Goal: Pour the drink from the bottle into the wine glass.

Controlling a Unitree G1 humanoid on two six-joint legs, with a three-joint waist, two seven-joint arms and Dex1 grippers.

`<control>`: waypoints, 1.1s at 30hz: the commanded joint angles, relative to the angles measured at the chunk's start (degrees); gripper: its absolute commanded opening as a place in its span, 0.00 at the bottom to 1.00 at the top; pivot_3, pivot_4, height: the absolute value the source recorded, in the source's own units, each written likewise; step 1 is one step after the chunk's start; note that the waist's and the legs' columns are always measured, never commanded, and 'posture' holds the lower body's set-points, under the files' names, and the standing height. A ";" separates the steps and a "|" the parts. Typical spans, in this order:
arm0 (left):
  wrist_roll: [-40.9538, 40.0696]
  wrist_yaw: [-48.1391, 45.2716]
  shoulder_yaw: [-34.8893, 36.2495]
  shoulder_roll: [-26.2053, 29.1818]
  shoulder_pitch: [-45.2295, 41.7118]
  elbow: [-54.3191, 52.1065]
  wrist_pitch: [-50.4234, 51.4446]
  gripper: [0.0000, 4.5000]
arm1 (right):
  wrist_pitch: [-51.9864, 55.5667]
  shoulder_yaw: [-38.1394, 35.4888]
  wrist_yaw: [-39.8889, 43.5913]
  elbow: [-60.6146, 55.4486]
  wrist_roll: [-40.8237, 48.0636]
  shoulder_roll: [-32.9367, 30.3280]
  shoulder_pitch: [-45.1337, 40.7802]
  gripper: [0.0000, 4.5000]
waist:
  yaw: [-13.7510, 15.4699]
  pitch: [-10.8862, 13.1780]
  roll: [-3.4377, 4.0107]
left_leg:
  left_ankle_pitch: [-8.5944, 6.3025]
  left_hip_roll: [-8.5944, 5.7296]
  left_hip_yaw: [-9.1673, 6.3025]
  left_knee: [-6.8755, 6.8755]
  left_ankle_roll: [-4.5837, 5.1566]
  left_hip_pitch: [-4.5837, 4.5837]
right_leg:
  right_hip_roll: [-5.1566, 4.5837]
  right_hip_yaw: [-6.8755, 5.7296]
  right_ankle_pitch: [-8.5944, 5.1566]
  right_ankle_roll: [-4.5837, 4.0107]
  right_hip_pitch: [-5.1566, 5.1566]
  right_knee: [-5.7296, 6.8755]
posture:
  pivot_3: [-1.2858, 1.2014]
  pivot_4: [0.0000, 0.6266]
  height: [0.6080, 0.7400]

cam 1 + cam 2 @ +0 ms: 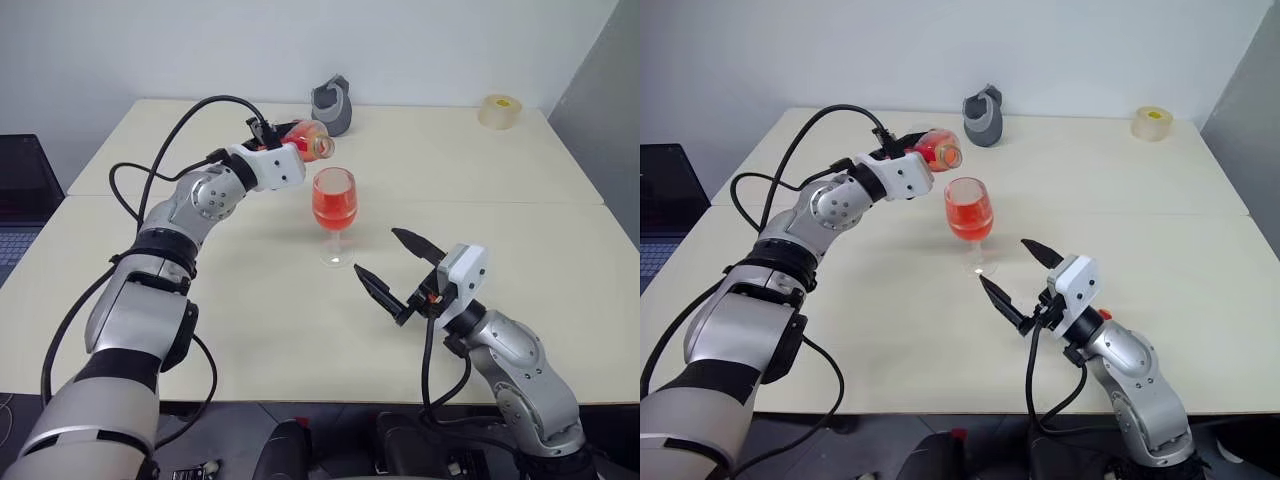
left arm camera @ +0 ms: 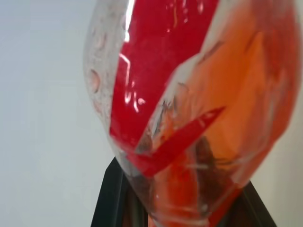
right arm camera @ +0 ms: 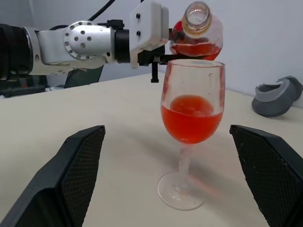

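Right gripper (image 1: 395, 268), lower right of frame, fingers spread wide and holding nothing. Centre: glass (image 1: 335, 215) upright on the table (image 1: 520, 180), roughly half full of red drink (image 1: 334, 208). Above its left, left gripper (image 1: 268, 132) clamps the tilted, uncapped bottle (image 1: 308, 139).

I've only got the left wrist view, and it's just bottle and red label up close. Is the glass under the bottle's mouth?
Observer: Yes. The bottle, held by the left gripper, lies tilted with its open mouth just above the rim of the wine glass.
Operator: How full is the glass?
Observer: The drink fills roughly half the bowl; a little red liquid remains in the bottle.
Operator: Where is the right gripper?
Observer: The right gripper is open beside the glass, on the near side, touching nothing.
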 commanded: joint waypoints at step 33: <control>-30.49 -6.96 28.02 -3.36 21.99 -10.70 35.67 0.17 | 15.90 4.45 12.12 -0.06 9.29 -8.17 -17.97 1.00 | 0.29 -0.23 -0.31 | -0.04 -0.04 -0.65 0.51 0.06 -0.19 | -0.06 -0.16 0.00 0.00 0.04 0.20 | 0.52 0.24 1.00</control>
